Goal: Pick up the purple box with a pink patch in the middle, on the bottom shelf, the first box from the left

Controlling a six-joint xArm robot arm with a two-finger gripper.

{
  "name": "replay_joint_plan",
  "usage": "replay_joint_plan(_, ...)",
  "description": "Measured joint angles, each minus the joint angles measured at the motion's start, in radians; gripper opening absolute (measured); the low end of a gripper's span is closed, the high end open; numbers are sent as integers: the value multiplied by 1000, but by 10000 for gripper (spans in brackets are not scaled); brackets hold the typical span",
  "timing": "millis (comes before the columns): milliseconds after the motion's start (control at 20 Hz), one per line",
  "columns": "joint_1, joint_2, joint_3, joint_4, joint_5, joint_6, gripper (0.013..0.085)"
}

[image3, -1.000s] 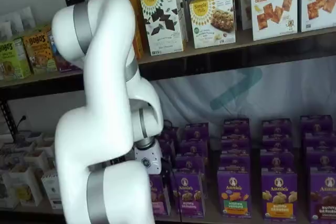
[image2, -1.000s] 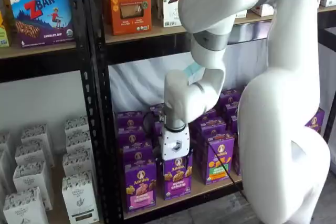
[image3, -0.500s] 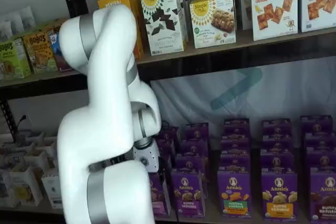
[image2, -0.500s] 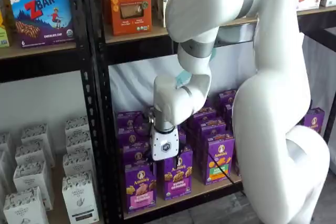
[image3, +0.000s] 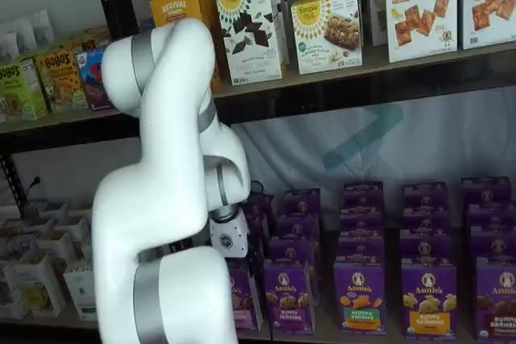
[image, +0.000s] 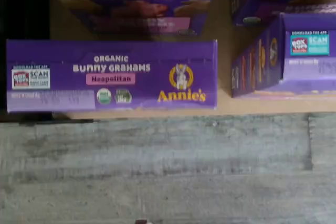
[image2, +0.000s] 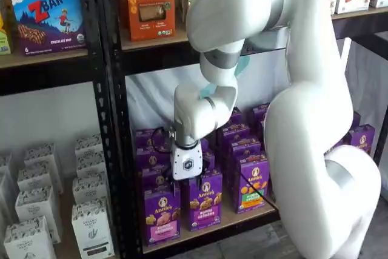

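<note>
One purple box, Annie's Organic Bunny Grahams, pink "Neapolitan" patch

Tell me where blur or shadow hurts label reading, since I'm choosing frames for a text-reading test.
Wrist view: the purple box top reads clearly, "Bunny Grahams, Neapolitan"; the cartons beyond it are soft and shadowed. In a shelf view, the same box's front shows its pink band, but the small print is unreadable. In both shelf views the white arm hides some cartons.

Glossy printed card on the purple box, pale bare wood on the bottom shelf under a black metal rail, rough grey planks on the floor, smooth shiny white plastic on the arm.
</note>
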Motion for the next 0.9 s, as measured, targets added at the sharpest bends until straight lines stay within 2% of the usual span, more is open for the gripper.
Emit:
replay_joint_plan(300,-11,51,-71,40,15,-49,850)
replay_joint_plan(500,-17,88,-136,27,65,-42,850)
replay_joint_plan(600,-19,103,-153,34,60,-50,850)
replay_joint_plan(700,-19,119,-176,76,66,-89,850)
replay_joint_plan(800,-20,132,-193,50,67,-66,850)
replay_joint_plan(900,-20,143,-211,49,78,-64,850)
